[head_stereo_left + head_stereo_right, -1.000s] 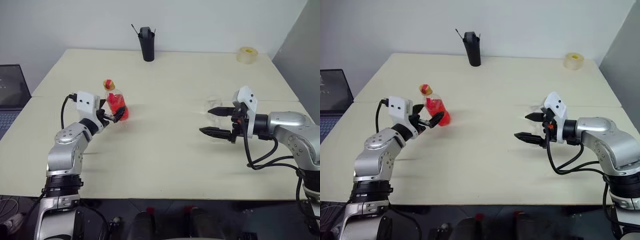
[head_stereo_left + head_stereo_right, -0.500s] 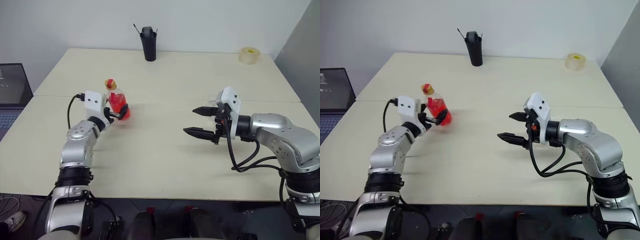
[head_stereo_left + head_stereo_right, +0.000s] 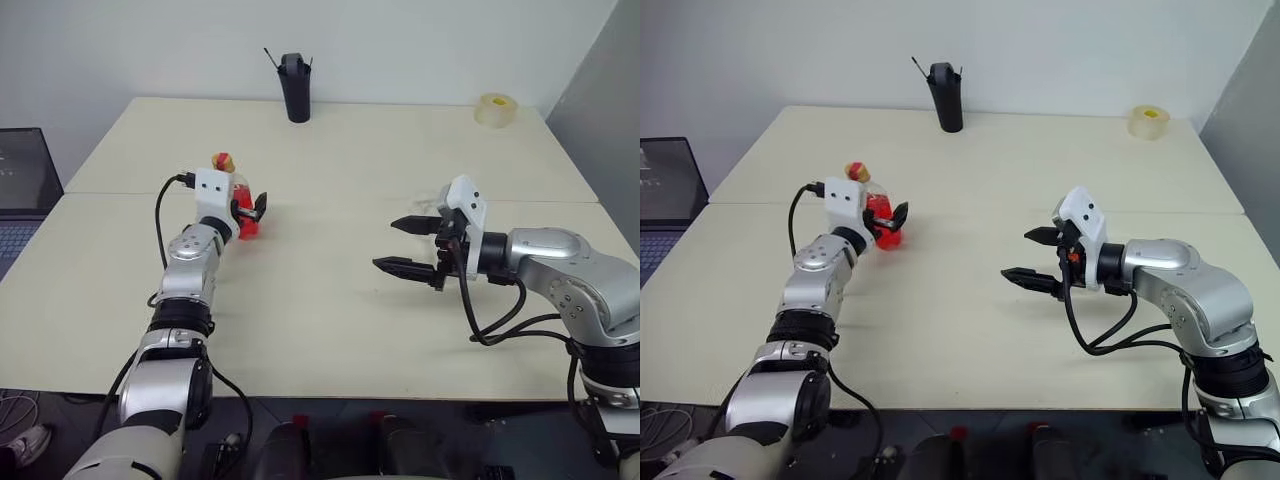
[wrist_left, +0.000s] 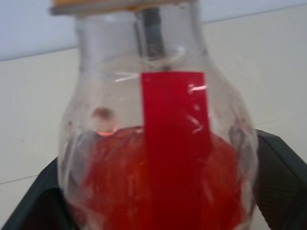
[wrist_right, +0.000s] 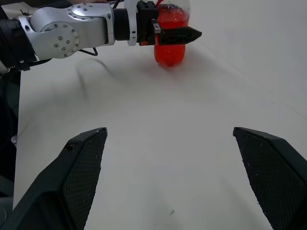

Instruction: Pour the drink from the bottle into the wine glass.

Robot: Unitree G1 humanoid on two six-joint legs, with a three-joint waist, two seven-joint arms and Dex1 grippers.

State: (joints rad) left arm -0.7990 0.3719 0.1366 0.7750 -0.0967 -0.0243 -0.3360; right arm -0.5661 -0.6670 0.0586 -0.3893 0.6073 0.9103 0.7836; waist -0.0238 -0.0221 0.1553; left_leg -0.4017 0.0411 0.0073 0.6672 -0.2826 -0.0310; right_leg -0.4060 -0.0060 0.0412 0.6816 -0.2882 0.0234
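Observation:
The bottle (image 3: pixel 246 227) stands upright on the table at the left, its tan cap (image 3: pixel 222 162) on and the red drink (image 4: pixel 110 182) filling its lower half. My left gripper (image 3: pixel 246 212) points level along the table and is open around the bottle's round body, one finger on each side in the left wrist view. My right gripper (image 3: pixel 385 244) hovers open over the middle right of the table, pointing toward the bottle (image 5: pixel 169 48) with nothing between its fingers. The wine glass is hidden behind my right hand.
A black pen holder (image 3: pixel 294 90) stands at the far edge of the table (image 3: pixel 320 330), and a roll of tape (image 3: pixel 494 110) lies at the far right corner. A laptop (image 3: pixel 22 185) sits off the table's left side.
My left arm has stretched forward, sliding its fingers along both sides of the bottle. The right gripper stays open, shifted slightly toward the middle.

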